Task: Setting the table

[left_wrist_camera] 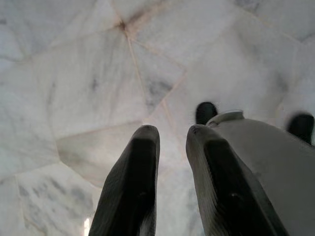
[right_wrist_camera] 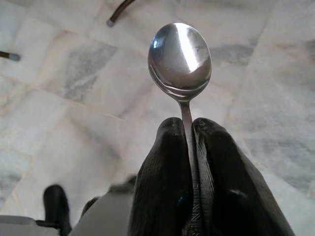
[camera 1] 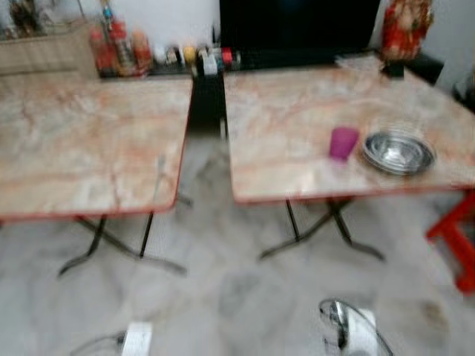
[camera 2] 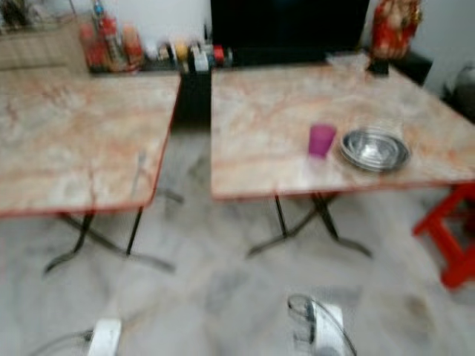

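Right gripper: jaws pinching the spoon by its handle, bowl sticking out past the fingertips, over the marble floor.
Left gripper: jaws close together with a narrow gap, nothing between them, hanging over the floor.
Right table: marble top with red edge, carries the purple cup and the steel bowl; cup just beside the bowl, on its left, both near the front edge.
Left table: same marble top, apart from the right table by a gap.
Background: bottles and jars along the wall, dark screen, red figurine.
Red stool: at the right edge, on the floor.
View: blurred.
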